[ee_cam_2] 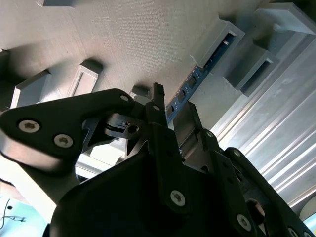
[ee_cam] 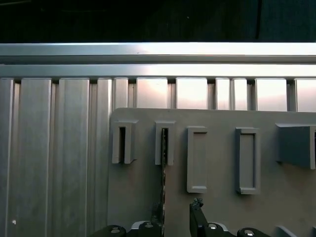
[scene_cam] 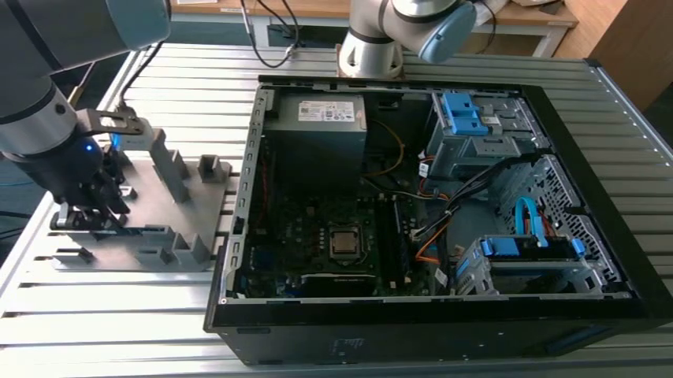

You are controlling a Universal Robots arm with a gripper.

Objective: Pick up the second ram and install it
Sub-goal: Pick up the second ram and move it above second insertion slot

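The second ram point(ee_cam: 163, 168) stands on edge in a slotted grey holder block point(ee_cam: 164, 143) on the holder plate point(scene_cam: 200, 216), at the exterior view's left. In the second wrist view the ram point(ee_cam_2: 198, 78) is a dark blue-green strip running between two blocks. My gripper point(scene_cam: 90, 214) is lowered over it. In both wrist views the gripper point(ee_cam: 177, 218) point(ee_cam_2: 172, 106) straddles the stick's near end. It is open: one finger lies close along the board, and the other finger point(ee_cam: 197, 217) stands off with a gap.
An open computer case point(scene_cam: 589, 260) lies to the exterior view's right of the plate, with its motherboard point(scene_cam: 336, 236), power-supply box point(scene_cam: 315, 118) and blue drive cages. Several more grey blocks point(scene_cam: 169, 161) rise from the plate. The ribbed metal table point(ee_cam: 54, 148) surrounds it.
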